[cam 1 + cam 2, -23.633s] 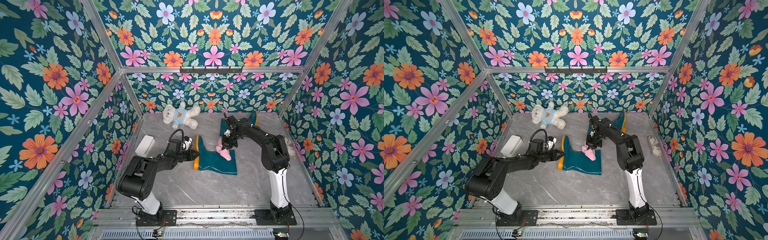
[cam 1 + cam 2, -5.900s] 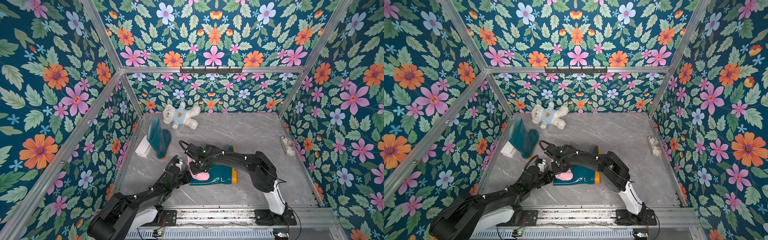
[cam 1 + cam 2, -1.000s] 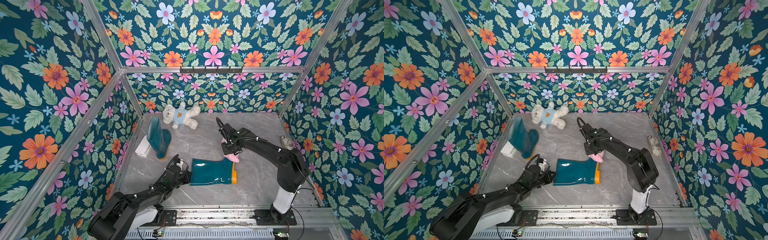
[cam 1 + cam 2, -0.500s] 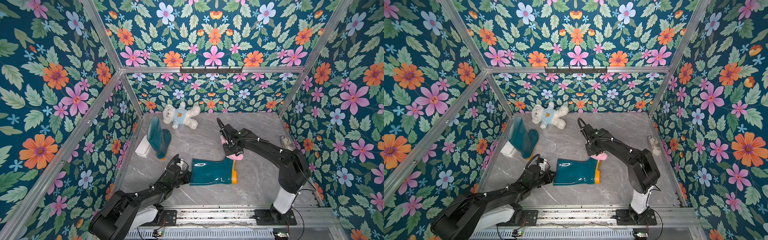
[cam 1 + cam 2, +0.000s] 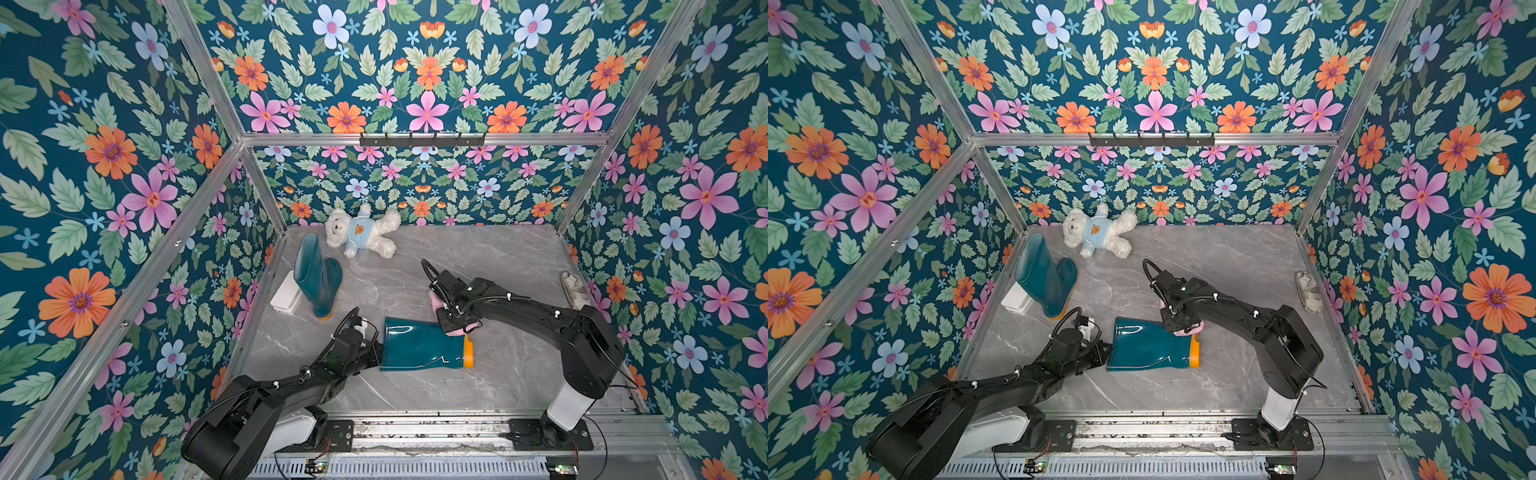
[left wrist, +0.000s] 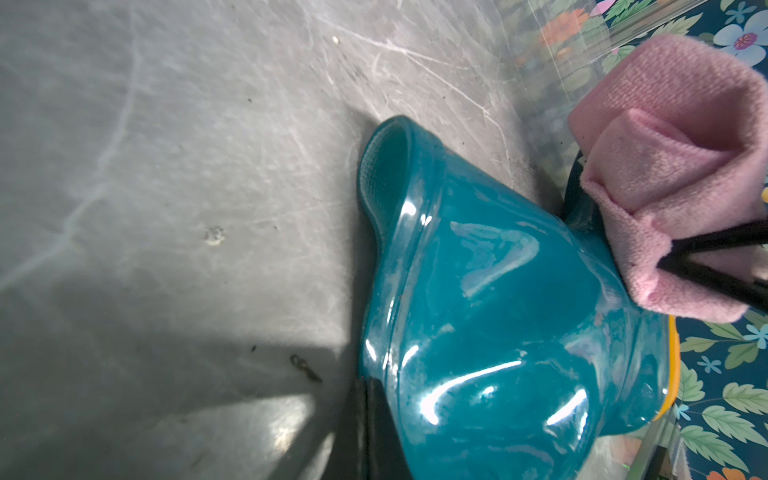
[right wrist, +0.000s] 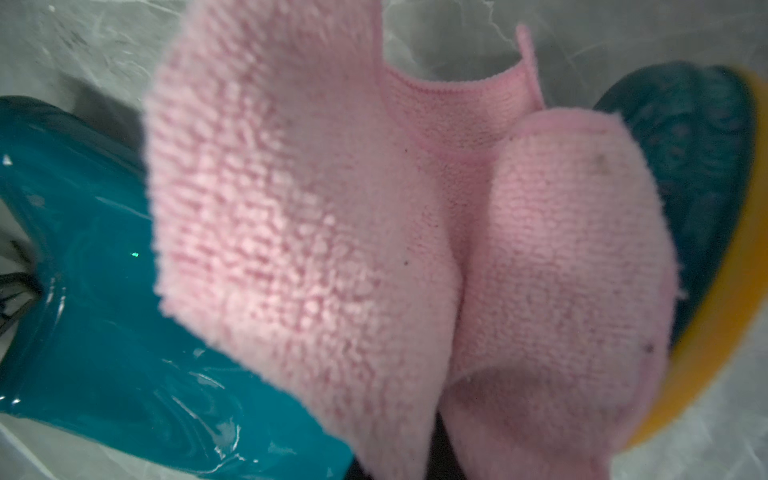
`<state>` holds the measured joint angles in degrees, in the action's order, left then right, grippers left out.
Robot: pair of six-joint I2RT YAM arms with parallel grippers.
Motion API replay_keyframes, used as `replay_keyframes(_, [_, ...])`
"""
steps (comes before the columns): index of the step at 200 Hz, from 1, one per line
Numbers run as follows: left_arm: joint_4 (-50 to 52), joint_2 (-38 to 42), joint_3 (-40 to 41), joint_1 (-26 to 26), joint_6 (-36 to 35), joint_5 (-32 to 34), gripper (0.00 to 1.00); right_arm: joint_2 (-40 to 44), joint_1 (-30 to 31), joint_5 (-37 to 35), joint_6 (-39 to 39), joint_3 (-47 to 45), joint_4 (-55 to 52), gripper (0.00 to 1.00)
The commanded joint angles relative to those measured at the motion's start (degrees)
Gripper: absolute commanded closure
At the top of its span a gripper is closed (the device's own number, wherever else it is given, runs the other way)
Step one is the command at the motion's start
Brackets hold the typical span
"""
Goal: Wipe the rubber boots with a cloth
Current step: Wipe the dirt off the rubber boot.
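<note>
As the left fingers (image 6: 368,432) pinch the cuff of a glossy teal rubber boot (image 5: 422,349) lying on its side near the front of the grey marble worktop (image 5: 498,257), the right fingers (image 6: 715,280), clenched on a pink cloth (image 7: 332,228), press it against the boot's foot just beside the orange-yellow sole (image 5: 468,351). The second boot (image 5: 318,278) stands upright by the left wall, just beside a white box (image 5: 286,295). A white teddy bear (image 5: 359,232) lies near the back wall.
</note>
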<state>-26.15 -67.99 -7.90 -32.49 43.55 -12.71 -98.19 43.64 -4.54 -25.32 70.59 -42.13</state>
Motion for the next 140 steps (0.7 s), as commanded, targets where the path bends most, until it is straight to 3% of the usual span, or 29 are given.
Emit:
replay_keyframes(1, [1.9,-0.2,-0.3,0.2,0.2,1.3,1.00,2.3,2.0,5.1,-5.0,-4.3,-0.4,1.00])
replay_keyframes(88, [2.6,-0.1,-1.5,0.1,0.7,0.8,1.00,7.8,16.8,7.3,-15.5,-11.5,2.1,1.00])
replay_keyframes(113, [7.4,3.2,-4.8,0.1,0.1,-0.1,1.00,14.4,14.2,3.5,-15.3,-11.5,-1.5,1.00])
replay_keyframes(140, [19.6,10.0,-12.2,0.2,-2.5,1.6,1.00,28.3,3.3,-0.3,-14.2,-12.9,-5.5,1.00])
